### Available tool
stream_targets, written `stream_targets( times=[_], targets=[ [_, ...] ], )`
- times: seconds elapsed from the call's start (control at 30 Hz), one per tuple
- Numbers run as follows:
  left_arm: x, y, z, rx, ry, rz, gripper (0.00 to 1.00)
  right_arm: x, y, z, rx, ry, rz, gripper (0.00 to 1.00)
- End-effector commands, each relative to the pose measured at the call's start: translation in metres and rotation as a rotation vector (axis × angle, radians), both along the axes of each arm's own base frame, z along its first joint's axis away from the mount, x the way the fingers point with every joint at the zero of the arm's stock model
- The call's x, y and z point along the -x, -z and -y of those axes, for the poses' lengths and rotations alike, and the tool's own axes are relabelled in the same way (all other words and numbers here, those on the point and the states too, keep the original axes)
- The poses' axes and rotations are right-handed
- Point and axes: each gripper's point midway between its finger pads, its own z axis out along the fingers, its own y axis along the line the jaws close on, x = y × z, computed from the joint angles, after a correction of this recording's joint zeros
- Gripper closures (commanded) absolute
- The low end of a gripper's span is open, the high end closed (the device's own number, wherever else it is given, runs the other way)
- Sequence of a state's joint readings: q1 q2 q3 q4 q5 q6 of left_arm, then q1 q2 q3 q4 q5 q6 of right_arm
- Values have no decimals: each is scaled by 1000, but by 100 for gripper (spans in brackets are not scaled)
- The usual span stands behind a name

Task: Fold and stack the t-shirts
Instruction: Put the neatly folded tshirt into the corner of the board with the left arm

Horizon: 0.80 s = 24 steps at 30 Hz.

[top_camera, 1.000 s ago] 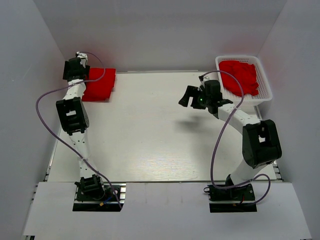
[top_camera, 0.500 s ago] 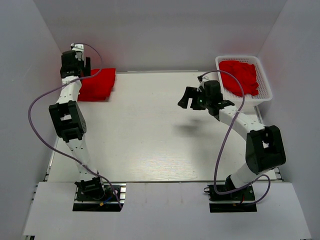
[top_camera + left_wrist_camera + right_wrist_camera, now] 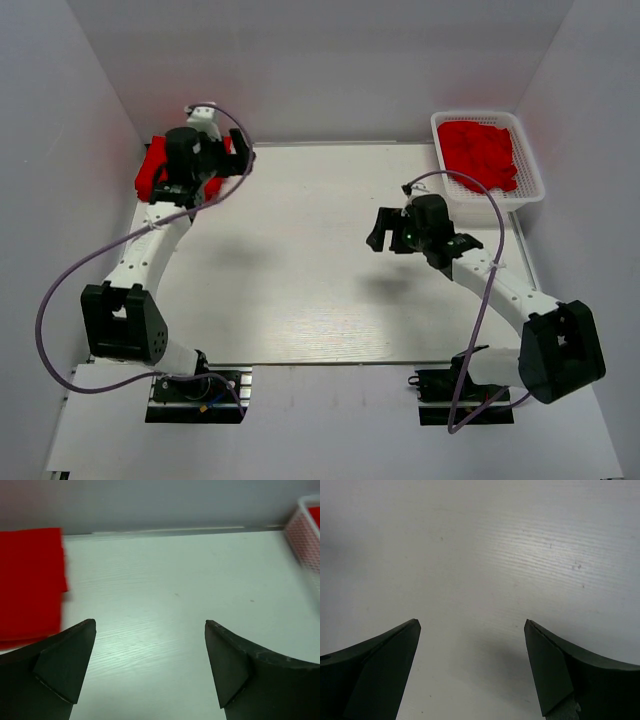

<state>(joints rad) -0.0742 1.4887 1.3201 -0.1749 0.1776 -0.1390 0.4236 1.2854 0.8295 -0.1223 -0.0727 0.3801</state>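
Jaws wide on both sides, and nothing held in either. The left gripper (image 3: pixel 240 158) hung spread over the far left part of the white table (image 3: pixel 300 260), pointing across toward the right side. The folded red t-shirts (image 3: pixel 150 172) lay flat in that far left corner, partly hidden under the arm in the overhead view. On the left wrist camera the left gripper (image 3: pixel 150 625) showed bare tabletop (image 3: pixel 175 590) between its fingers, the folded red t-shirts (image 3: pixel 30 580) lying off to the left and the white mesh basket (image 3: pixel 307 525) just in view at the right edge. Over on the far right, that white mesh basket (image 3: pixel 530 195) held the loose red t-shirts (image 3: pixel 480 150) in a crumpled heap. The right gripper (image 3: pixel 378 230) hovered fully parted near the table's middle, well apart from the basket, and its own camera saw the right gripper (image 3: pixel 471 623) over plain table (image 3: pixel 470 555) only.
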Motion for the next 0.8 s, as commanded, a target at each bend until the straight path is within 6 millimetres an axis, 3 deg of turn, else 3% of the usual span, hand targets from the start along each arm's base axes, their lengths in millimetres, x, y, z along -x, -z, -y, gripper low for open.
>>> stream_targets(
  times=[0.0,0.03,0.07,0.1,0.13,0.17,0.2,0.23,0.3,0.37,0.4,0.5,0.53,0.57,0.63,0.77],
  targets=[
    [25,10,59,142,103,-21,0,16,15,18,101,44,-15,10],
    [42,36,65,141,100,-77,0,20,10,19,95,43,6,10],
    [48,45,71,171,71,-85,0,28,25,25,110,50,-23,10],
    [62,57,94,182,115,-108,0,31,22,22,98,37,-10,10],
    [80,88,104,185,135,-169,0,35,26,22,96,27,-22,10],
    [88,92,116,203,153,-170,0,40,32,24,97,22,-30,10],
    [108,112,136,180,203,-214,0,44,38,24,94,16,-33,10],
    [112,112,143,170,212,-213,0,49,46,27,104,13,-45,10],
    [131,132,145,101,168,-289,0,56,57,32,112,20,-51,10],
    [141,137,136,59,118,-317,0,56,51,31,90,19,-11,10],
    [149,132,131,59,112,-299,0,61,57,33,87,16,-21,10],
    [165,124,119,71,96,-242,0,61,44,26,20,-5,38,10],
    [169,104,111,90,74,-178,0,62,36,22,2,-19,68,10],
    [172,100,105,89,54,-164,0,58,26,20,-25,-14,107,10],
    [179,101,90,66,8,-166,0,60,17,17,-58,-26,142,10],
    [189,102,80,46,-6,-187,0,65,13,18,-86,-37,177,10]
  ],
)
